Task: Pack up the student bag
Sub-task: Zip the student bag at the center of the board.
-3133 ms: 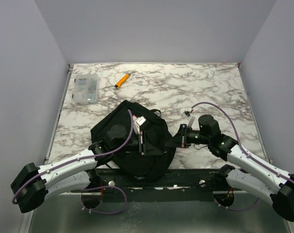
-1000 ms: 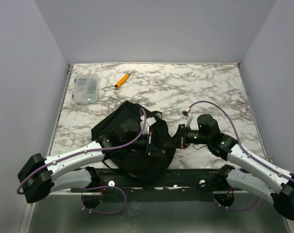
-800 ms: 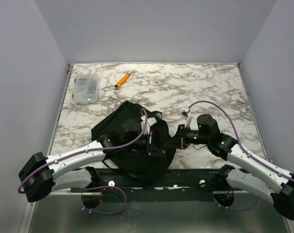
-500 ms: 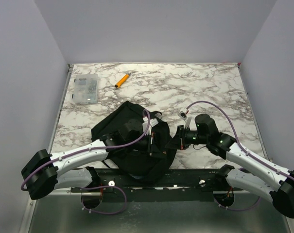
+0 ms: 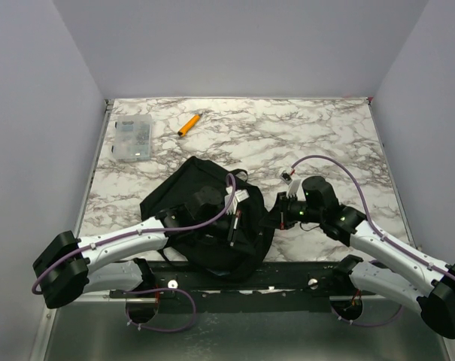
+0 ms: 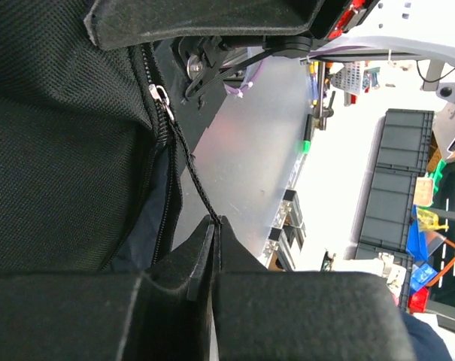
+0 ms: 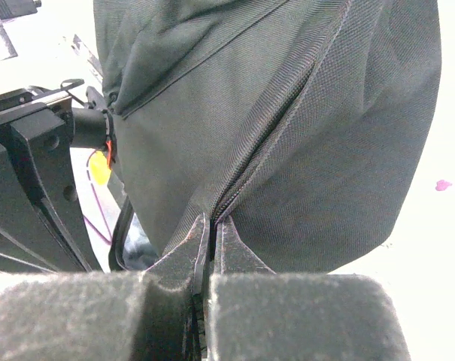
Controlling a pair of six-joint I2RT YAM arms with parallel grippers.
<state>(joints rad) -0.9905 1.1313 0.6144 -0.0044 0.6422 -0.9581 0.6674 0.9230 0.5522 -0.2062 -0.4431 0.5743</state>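
Note:
The student bag (image 5: 188,197) is a large black fabric backpack lying at the near middle of the marble table. My left gripper (image 5: 233,224) is over its right part, shut on the black zipper pull cord (image 6: 195,186), which runs taut up to the metal slider (image 6: 158,93); the zipper beside it gapes open (image 6: 161,203). My right gripper (image 5: 276,218) is at the bag's right edge, shut on the bag's fabric at the zipper seam (image 7: 266,135), holding it raised.
A clear plastic box (image 5: 132,138) and an orange marker (image 5: 187,124) lie at the far left of the table (image 5: 310,135). The table's dark front rail (image 5: 287,272) runs just below the bag.
My left gripper has moved right and toward the near edge across the bag, and has just closed on the cord. My right gripper has stayed about where it was, keeping its hold.

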